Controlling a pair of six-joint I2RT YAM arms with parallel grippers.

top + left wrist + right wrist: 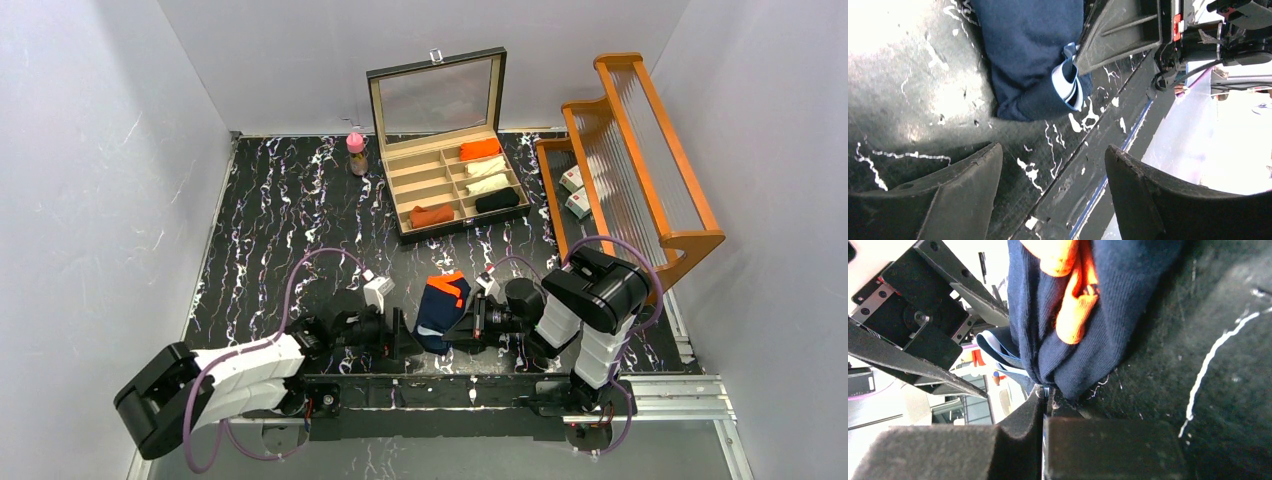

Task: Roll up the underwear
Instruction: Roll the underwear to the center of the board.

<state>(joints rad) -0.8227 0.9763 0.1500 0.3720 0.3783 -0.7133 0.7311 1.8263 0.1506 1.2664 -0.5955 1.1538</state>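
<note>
The navy blue underwear [440, 305] with bright orange trim [1073, 315] lies bunched on the black marbled table [280, 230], between the two grippers. My right gripper [1044, 397] is shut on its lower edge, pinching a fold of navy cloth [1128, 300]. My left gripper [1053, 165] stands open just short of the cloth [1028, 50], nothing between its fingers; a white-and-blue band [1065, 85] shows at the bundle's corner. In the top view the left gripper [410, 338] is left of the garment and the right gripper [458, 325] is right of it. A rust-orange roll [432, 215] sits in the box.
An open compartment box [405, 185] at the back holds orange, cream and black rolls. A pink-capped bottle [356, 153] stands to its left. A wooden rack [640, 160] runs along the right side. The table's near edge rail [480, 385] lies right below the grippers.
</note>
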